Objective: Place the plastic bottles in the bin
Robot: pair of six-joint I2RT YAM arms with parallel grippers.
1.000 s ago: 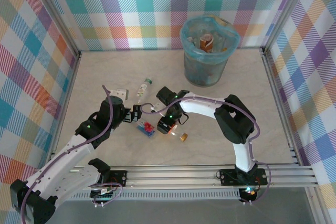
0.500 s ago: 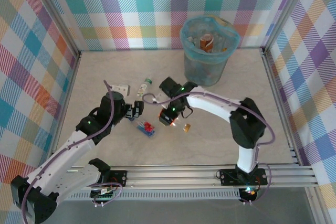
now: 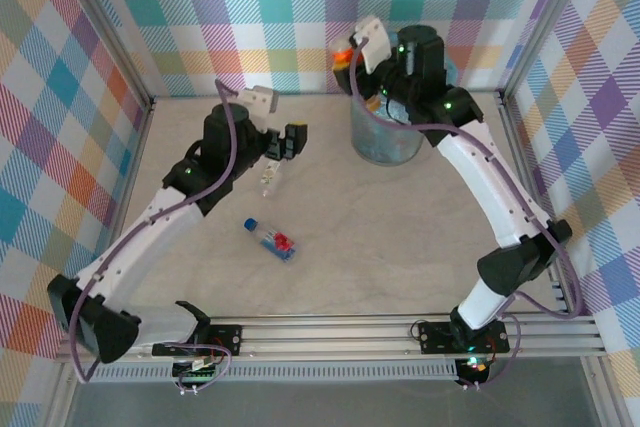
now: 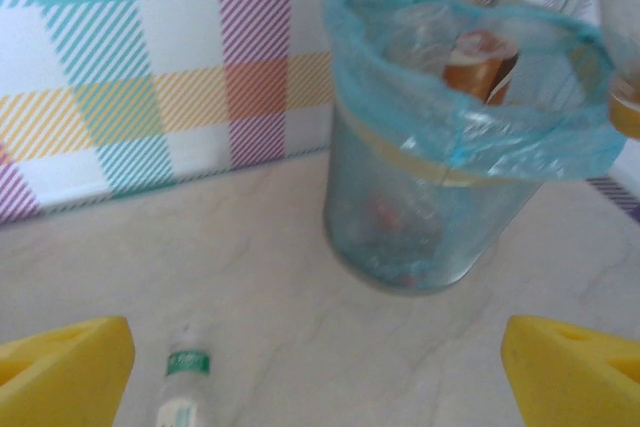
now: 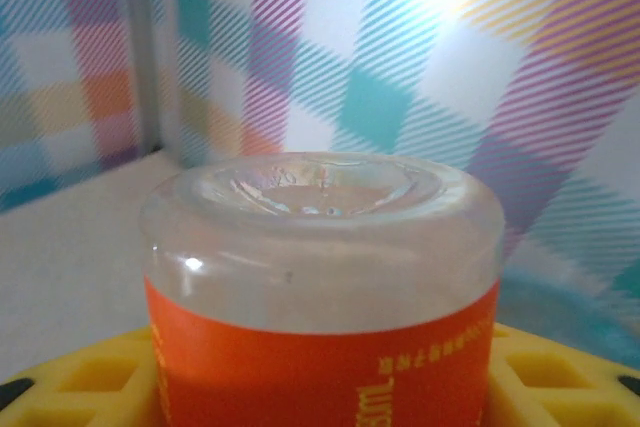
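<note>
Over the bin [image 3: 384, 143] rim, raised right end effector [image 3: 352, 52] gripping orange-labelled bottle [image 5: 320, 292], left end effector [image 3: 293, 140] gaping

Plaid walls [image 3: 250, 17], pale marbled tabletop [image 3: 400, 237]

Three bottles [image 3: 268, 183] [image 3: 270, 240] [image 5: 320, 347] outside one bin [image 3: 385, 142]

Held in the right gripper [image 5: 322, 392], the clear bottle [image 5: 320, 237] has an orange label [image 5: 300, 362] with yellow print ending "mL" (the rest is unreadable).
</note>
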